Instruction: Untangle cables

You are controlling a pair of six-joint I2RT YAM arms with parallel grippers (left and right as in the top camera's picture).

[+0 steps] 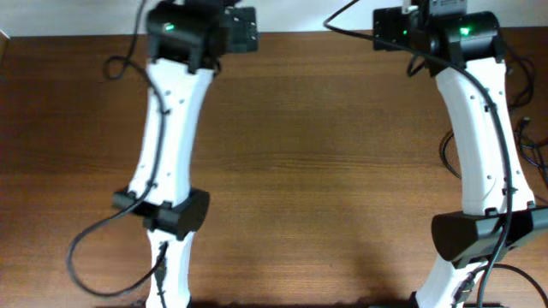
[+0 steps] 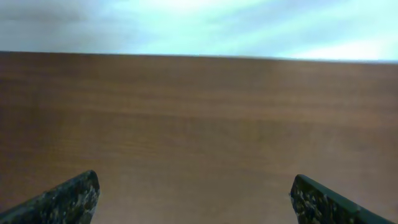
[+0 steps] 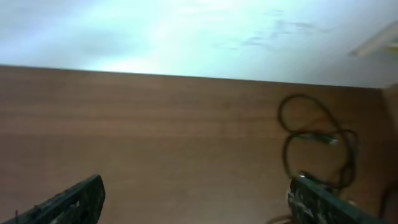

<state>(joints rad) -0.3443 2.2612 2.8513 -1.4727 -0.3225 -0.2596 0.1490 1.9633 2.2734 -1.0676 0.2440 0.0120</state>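
The right pincer [image 3: 196, 205] stands open, its two dark fingers [image 3: 68, 200] spread wide with only bare desk [image 3: 155, 124] between them. The cables [image 3: 317, 140] lie on the desk ahead of it and off to the right, outside the gap. They are thin black loops with a small plug end in the middle, and the nearest loop runs close to the right-hand finger's tip. The left pincer [image 2: 193, 202] is likewise wide open and holds nothing, and no cable shows in its view.
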